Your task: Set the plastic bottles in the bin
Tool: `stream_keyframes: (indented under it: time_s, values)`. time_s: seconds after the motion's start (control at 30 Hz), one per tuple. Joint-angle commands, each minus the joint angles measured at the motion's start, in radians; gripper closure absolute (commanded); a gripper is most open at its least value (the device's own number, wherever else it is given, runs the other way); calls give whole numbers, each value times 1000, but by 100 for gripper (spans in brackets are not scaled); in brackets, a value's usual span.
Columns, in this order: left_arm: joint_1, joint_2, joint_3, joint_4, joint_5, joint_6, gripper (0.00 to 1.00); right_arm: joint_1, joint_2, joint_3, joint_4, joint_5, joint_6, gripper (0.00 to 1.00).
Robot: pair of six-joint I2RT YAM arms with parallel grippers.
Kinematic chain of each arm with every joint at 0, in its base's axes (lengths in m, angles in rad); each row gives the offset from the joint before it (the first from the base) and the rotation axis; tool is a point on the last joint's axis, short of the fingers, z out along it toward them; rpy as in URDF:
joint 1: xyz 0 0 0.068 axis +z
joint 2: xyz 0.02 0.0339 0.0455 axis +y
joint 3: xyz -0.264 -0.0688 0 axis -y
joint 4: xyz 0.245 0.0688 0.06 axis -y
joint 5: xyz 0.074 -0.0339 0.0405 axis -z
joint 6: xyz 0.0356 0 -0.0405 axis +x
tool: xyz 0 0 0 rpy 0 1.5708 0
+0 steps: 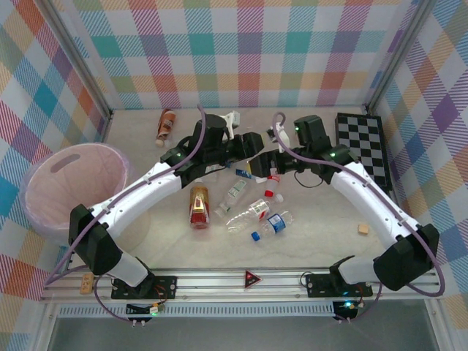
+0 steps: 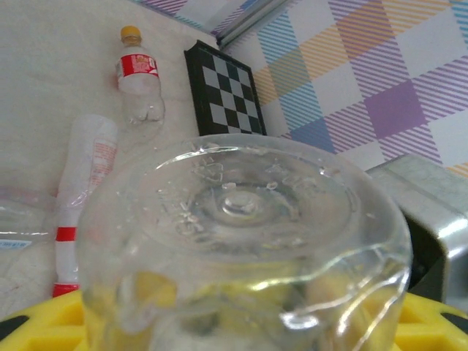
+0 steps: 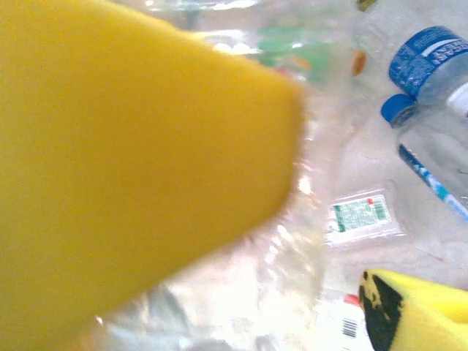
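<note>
Closest to the left wrist lens is the dimpled base of a clear bottle (image 2: 241, 241), raised off the table. Yellow pads (image 2: 36, 329) frame it from both sides, but the left gripper (image 2: 234, 333) is still closing on it. The right gripper (image 3: 329, 197) stands wide around what seems to be the same clear plastic, its fingers (image 3: 131, 146) well apart and not pinching. That reads as a handover at mid-table, so that the arm nearer the bin carries the load. The bin (image 1: 33, 212) sits at the left edge, well apart from the raised bottle. Loose bottles lie between the arms: a brown-orange labelled bottle (image 1: 198, 207), a blue-capped bottle (image 1: 274, 224), and a lone bottle (image 1: 166, 124) by the far wall. Far right lies the checkerboard (image 1: 363, 142), no part of the job.
</note>
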Motion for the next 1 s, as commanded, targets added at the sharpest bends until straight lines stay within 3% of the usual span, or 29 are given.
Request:
stream_keyframes:
  time_s: [0.0,0.2,0.33,0.53,0.67,0.97]
  values:
    - [12,-2,44,-44,-27,45,47,-85,-82,-12,-36,-16,-31,2]
    - [69,-62,125,-213,-73,142,49,-168,-159,-79,-67,10,-46,1]
    - [160,-134,237,-410,-104,232,53,-172,-172,-132,-71,58,-34,1]
    - [407,-263,335,-677,-113,325,54,-175,-154,-157,-54,74,-38,0]
    - [560,-338,388,-862,-276,419,54,-177,-119,-158,-55,91,-53,0]
    - [846,-410,310,-986,-294,504,60,-178,-82,-155,-65,131,-82,0]
